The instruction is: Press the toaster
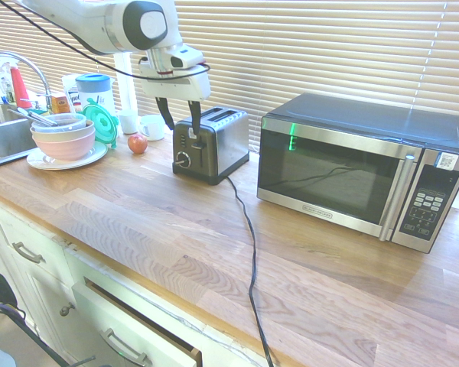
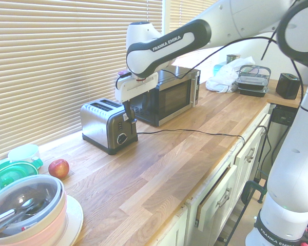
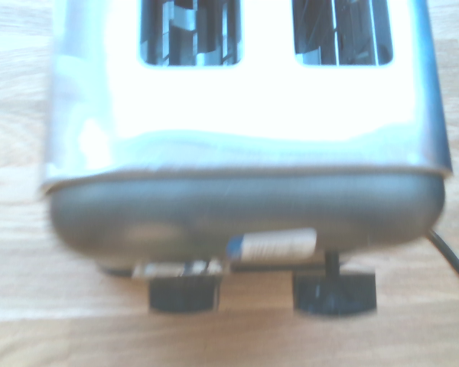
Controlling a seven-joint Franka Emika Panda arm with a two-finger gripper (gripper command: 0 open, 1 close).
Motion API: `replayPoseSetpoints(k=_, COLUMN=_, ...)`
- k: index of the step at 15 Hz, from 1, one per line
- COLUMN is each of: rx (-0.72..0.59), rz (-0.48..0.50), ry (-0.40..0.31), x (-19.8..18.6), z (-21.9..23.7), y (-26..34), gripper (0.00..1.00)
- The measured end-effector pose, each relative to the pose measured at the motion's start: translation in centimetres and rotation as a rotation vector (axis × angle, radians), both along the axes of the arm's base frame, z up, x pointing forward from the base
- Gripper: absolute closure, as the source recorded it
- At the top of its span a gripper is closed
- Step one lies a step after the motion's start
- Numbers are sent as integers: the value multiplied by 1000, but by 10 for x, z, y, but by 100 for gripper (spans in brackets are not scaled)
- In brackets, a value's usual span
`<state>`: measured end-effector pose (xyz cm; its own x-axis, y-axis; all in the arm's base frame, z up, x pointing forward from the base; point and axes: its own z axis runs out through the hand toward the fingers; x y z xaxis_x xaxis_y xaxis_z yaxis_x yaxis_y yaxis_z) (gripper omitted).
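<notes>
the open gripper (image 1: 183, 131) is hanging by the toaster (image 1: 228, 145), whose lever (image 3: 334, 295) is likely needing a firm push down on top, maybe sliding the light body.

In the second exterior view, near 12 o'clock, the arm (image 2: 168, 45) bears "FRANKA EMIKA" in white capitals on a dark band, the line climbing toward 2 o'clock; between 4 and 5 o'clock, a dark ring low on the same arm repeats the name, its last letters cut off; in the first exterior view, near 4 o'clock, the badge (image 1: 317, 212) under the microwave's (image 1: 333, 172) door seems to read "BLACK+DECKER"; the keypad (image 1: 424, 210) has markings too small to read; in the wrist view, the sticker (image 3: 278, 245) on the toaster (image 3: 245, 210), toward 5 o'clock, is too blurred to read.
</notes>
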<state>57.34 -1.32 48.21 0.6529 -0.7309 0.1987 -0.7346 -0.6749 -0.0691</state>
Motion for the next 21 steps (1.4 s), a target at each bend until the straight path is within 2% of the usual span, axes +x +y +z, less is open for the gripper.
replayPoseSetpoints(k=13, rx=-16, rz=-6, ry=22, x=33, z=0, y=-5, gripper=0)
replayPoseSetpoints(k=14, rx=-17, rz=-3, ry=23, x=34, z=-2, y=-4, gripper=100)
replayPoseSetpoints(k=21, rx=-15, rz=-9, ry=18, x=34, z=-2, y=1, gripper=100)
